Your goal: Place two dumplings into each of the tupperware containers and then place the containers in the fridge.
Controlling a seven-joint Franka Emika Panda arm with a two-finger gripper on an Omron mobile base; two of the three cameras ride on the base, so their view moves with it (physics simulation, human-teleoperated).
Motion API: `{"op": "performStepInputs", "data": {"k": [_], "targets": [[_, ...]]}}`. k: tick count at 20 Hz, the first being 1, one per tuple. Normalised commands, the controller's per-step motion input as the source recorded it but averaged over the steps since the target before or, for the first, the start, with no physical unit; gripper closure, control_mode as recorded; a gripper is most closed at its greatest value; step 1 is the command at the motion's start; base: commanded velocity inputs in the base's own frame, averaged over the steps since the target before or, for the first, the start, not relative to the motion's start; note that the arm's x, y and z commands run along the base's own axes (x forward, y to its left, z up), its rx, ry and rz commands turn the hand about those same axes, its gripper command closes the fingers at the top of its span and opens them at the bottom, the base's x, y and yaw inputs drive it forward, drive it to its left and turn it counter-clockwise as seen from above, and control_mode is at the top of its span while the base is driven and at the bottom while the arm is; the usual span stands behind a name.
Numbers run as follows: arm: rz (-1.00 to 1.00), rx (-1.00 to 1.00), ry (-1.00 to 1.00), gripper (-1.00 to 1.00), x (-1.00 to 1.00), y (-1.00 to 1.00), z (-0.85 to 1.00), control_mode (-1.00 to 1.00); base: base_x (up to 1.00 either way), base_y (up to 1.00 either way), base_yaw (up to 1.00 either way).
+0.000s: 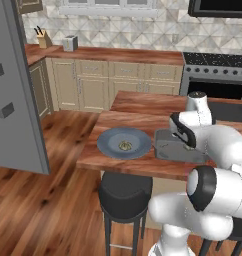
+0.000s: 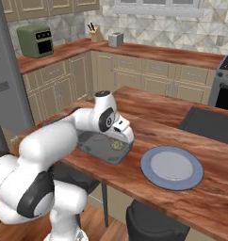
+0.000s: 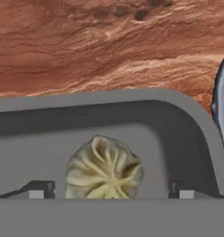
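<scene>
Claw (image 3: 111, 192) spread wide, released, low inside the grey tupperware container (image 3: 178, 139), tips on either side of a pleated dumpling (image 3: 103, 169) lying on the tray floor, not pinched. Container resting on the wooden desk (image 2: 153, 110) near its front edge. Beside it, toward one front corner, a blue-grey plate (image 1: 124, 143) bearing a second dumpling (image 1: 125, 146); toward the other, an empty plate (image 2: 171, 167).

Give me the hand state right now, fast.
Hand: open, fingers either side of the pleated beige dumpling lying in the shallow grey rectangular container; not gripping it.
</scene>
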Motion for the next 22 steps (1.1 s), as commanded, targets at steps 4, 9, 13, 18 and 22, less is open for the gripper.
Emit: {"op": "performStepInputs", "data": {"k": [4,9,13,18,22], "targets": [[0.28,0.0,-0.08,-1.0,-0.66,0.71,0.66,-1.0,0.0,0.0,0.0],[0.47,-0.02,0.0,-1.0,-0.62,0.97,0.39,-1.0,0.0,0.0,0.0],[0.39,0.01,0.0,-1.0,-0.38,0.82,0.57,-1.0,0.0,0.0,0.0],[0.19,0.01,0.0,-1.0,0.02,0.79,0.59,-1.0,0.0,0.0,0.0],[0.05,0.0,0.0,-1.0,0.17,0.77,0.26,-1.0,0.0,0.0,0.0]]}}
